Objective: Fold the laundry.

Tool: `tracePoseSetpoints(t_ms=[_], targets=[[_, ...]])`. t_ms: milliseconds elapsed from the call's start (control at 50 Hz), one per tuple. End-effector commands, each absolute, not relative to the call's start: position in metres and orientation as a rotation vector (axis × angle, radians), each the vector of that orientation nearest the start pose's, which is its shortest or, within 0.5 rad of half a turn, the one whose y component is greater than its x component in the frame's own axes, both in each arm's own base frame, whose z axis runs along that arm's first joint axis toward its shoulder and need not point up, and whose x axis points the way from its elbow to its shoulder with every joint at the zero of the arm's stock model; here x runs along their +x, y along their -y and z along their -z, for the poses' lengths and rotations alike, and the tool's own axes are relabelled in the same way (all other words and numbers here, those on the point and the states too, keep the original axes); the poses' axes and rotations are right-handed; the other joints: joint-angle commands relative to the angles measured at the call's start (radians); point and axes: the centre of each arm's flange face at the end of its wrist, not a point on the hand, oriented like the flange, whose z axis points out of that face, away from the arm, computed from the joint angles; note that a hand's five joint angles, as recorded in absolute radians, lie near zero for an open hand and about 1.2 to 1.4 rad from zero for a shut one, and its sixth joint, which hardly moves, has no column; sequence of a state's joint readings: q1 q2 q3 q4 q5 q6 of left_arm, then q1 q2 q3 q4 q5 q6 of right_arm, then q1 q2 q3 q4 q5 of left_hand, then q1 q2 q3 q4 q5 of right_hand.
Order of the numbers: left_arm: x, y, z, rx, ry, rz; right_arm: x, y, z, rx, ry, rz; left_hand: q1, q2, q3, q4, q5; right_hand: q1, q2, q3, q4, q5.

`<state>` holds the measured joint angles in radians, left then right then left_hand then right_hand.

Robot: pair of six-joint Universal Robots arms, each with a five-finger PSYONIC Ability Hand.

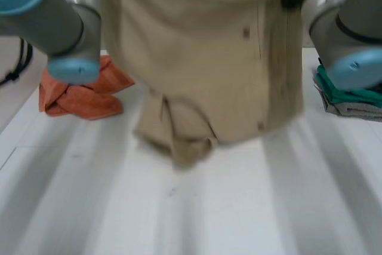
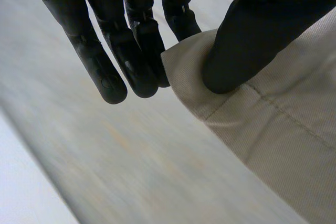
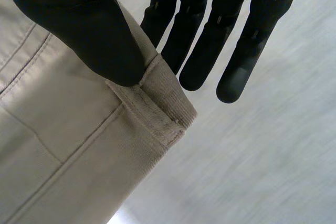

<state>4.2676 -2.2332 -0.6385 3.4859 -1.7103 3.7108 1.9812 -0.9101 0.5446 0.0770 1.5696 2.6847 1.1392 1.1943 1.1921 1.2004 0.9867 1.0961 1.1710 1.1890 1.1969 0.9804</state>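
A beige twill garment point(image 1: 209, 58) hangs over the white desk point(image 1: 179, 219). The left hand point(image 2: 247, 35) and the right hand point(image 3: 89, 30) each pinch a corner of it. A crumpled orange cloth point(image 1: 77, 97) lies at its 9 o'clock and a folded green cloth point(image 1: 349, 95) at its 3 o'clock.

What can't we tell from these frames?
- Head view: the beige garment is cut off by the top edge, and its hanging folds hide its full shape.
- Head view: the orange cloth is partly behind the left arm.
- Head view: the green cloth is partly under the right arm and cut off by the side edge.

A white table point(image 1: 179, 219) stands before a grey wall.
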Motion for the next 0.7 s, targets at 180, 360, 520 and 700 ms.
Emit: tracePoseSetpoints(t_ms=[180,360,520,700], targets=[[-0.291,0.371,-0.405,0.434,-1.256,2.777,0.308,0.359,-0.388,-0.649,-1.534,2.707,0.257,0.202,0.204,0.196,0.235,0.3,0.225,0.207,0.199,0.241],[-0.293,0.341,-0.272,0.848,-1.746,2.48,0.306,0.35,-0.26,-0.941,-2.052,2.261,0.257,0.202,0.204,0.196,0.235,0.3,0.225,0.207,0.199,0.241],[-0.274,0.283,-0.191,1.148,-1.991,2.031,0.293,0.32,-0.185,-1.258,-2.346,1.886,0.257,0.202,0.204,0.196,0.235,0.3,0.225,0.207,0.199,0.241],[-0.233,0.158,-0.211,1.492,-1.974,1.598,0.248,0.231,-0.222,-1.617,-2.477,1.523,0.257,0.202,0.204,0.196,0.235,0.3,0.225,0.207,0.199,0.241]])
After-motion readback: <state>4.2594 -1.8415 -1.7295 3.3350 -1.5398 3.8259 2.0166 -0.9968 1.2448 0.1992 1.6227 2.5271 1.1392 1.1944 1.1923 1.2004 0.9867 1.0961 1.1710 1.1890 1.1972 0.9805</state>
